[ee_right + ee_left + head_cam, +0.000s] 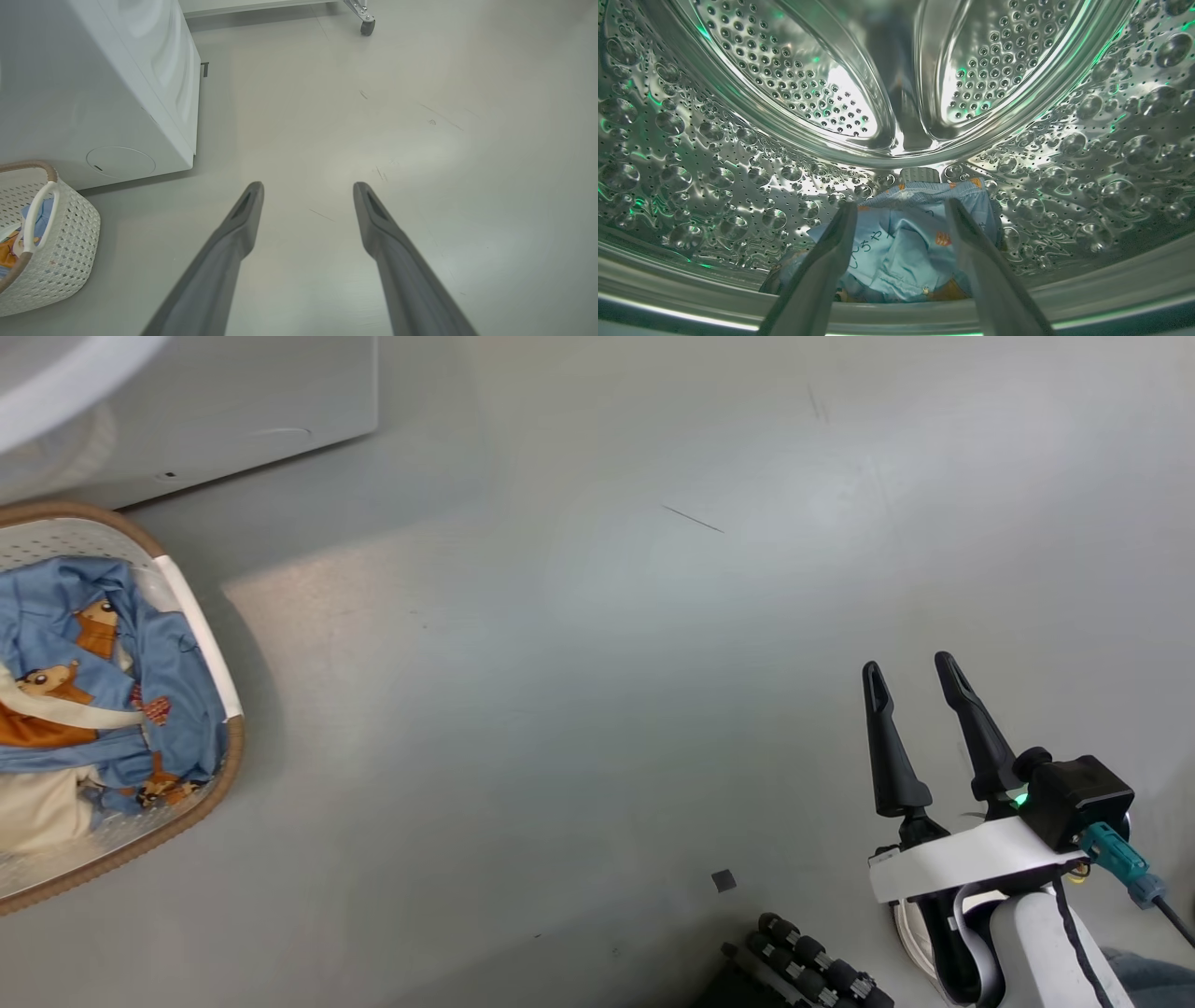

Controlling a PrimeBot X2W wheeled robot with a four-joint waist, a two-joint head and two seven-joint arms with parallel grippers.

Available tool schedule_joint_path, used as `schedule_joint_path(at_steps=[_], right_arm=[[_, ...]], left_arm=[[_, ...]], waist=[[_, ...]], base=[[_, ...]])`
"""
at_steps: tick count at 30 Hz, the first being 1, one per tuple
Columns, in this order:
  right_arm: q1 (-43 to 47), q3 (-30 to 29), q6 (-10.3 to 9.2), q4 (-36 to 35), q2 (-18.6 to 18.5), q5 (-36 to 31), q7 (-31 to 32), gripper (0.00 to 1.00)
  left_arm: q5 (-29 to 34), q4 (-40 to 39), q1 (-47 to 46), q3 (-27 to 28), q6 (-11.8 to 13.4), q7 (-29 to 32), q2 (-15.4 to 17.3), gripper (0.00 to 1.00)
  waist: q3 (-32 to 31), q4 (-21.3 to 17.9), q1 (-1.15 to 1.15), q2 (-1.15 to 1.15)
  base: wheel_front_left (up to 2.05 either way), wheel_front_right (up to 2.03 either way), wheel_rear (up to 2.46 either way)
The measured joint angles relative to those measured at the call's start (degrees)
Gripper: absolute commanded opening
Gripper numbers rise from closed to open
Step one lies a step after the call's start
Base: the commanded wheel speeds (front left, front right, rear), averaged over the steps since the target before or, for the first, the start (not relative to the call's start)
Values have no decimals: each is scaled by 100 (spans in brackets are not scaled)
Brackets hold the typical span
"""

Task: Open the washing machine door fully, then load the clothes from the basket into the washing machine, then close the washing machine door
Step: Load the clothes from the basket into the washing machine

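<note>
Head view / washer: white washing machine (233,401), lower front corner at top left, standing on grey floor (579,663).
Head view / basket: basket (233,747) on floor near washer front, at left edge, partly cut off by frame.
Head view / contents: clothes (140,663) heaped inside basket; blue w/ orange bears, cream cloth at lower end.
Head view / R arm: right gripper (908,665) at lower right, over bare floor, well apart from basket; fingers spread, nothing betw. them.
Head view / misc: small dark square (724,881) on floor, left of R wrist.
L wrist view / drum: perforated steel drum (714,154) all round.
L wrist view / load: one light-blue garment (901,252) lying on drum bottom, near front lip.
L wrist view / L arm: left gripper (902,205) inside drum, above garment; fingers wide apart, cloth lies betw. and below them, not pinched.
R wrist view / R arm: fingers parted, empty, pointing over floor.
R wrist view / washer: side and front corner at upper left; round cover (120,162) low on front.
R wrist view / basket: lower left, just in front of washer, clothes showing inside under handle.
R wrist view / misc: caster wheel (366,25) at top edge.
</note>
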Motion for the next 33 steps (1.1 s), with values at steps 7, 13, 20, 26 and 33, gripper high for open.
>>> schedule_joint_path(at_steps=[7,13,20,26,33], right_arm=[[-67,-125,0,108,0,-1,0,100],[-63,-265,0,152,-44,-11,0,100],[-44,-341,0,192,-153,-46,0,100],[-40,-346,0,218,-164,-55,0,100],[-41,-348,0,226,-190,-64,0,100]], left_arm=[[-83,230,375,8,134,-224,-392,100],[-245,376,641,75,156,-438,-750,100],[-407,506,884,189,157,-664,-948,100],[-480,534,1089,225,125,-803,-1089,100],[-514,523,1296,210,-30,-920,-1315,100]], waist=[[-257,245,0,0],[-506,496,0,0],[-790,788,0,0],[-1005,990,0,0],[-1228,1174,0,0]], base=[[0,0,0],[0,0,0],[0,0,0],[0,0,0],[0,0,0]])
